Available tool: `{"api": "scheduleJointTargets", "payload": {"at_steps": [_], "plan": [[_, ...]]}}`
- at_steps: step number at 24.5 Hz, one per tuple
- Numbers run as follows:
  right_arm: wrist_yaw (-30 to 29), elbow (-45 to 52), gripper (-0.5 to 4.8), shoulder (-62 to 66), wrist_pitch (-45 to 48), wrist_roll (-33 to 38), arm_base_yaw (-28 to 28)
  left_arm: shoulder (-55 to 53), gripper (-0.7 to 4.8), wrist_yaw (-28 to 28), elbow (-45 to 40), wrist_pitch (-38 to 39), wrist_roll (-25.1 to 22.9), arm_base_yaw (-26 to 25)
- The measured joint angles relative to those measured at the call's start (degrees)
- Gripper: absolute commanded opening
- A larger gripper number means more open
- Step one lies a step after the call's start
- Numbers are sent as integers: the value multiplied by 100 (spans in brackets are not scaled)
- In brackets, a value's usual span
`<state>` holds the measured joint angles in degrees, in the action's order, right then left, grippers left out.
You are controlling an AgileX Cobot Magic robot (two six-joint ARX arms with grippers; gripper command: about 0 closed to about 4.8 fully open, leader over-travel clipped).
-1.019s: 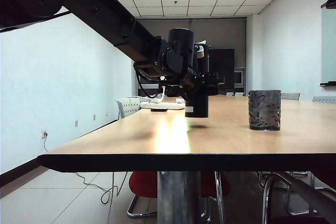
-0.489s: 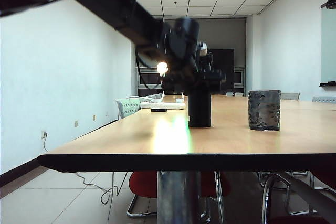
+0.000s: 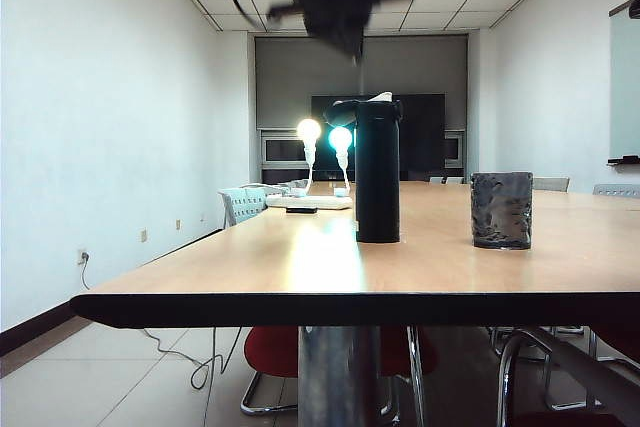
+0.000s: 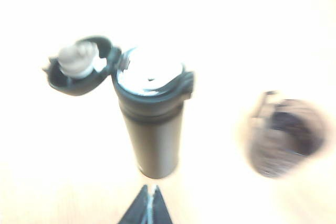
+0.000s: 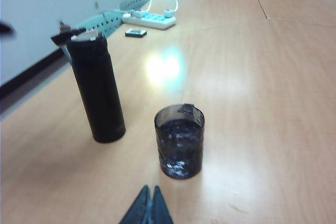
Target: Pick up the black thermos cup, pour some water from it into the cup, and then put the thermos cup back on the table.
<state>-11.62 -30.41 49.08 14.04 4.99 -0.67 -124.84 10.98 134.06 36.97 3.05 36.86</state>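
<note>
The black thermos cup stands upright on the table with its flip lid hanging open. The grey textured cup stands to its right, apart from it. My left gripper hangs blurred high above the thermos cup, near the ceiling light. In the left wrist view its tips are shut and empty, looking down on the thermos cup and the cup. In the right wrist view my right gripper is shut and empty just short of the cup, with the thermos cup beyond it.
A white power strip with two glowing lamps lies farther back on the table, with a small black object beside it. Chairs stand along the table's sides. The near table edge runs across the front.
The left gripper set the thermos cup down on the table, let go of it, rose high above it and shut. The cup stayed put.
</note>
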Motion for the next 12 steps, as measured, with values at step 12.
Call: {"api": "scheduleJointTargets", "payload": {"at_steps": [12], "plan": [[0, 844, -1, -791, 105, -354, 11, 2026, -6, -31, 24, 955, -525, 382]]}}
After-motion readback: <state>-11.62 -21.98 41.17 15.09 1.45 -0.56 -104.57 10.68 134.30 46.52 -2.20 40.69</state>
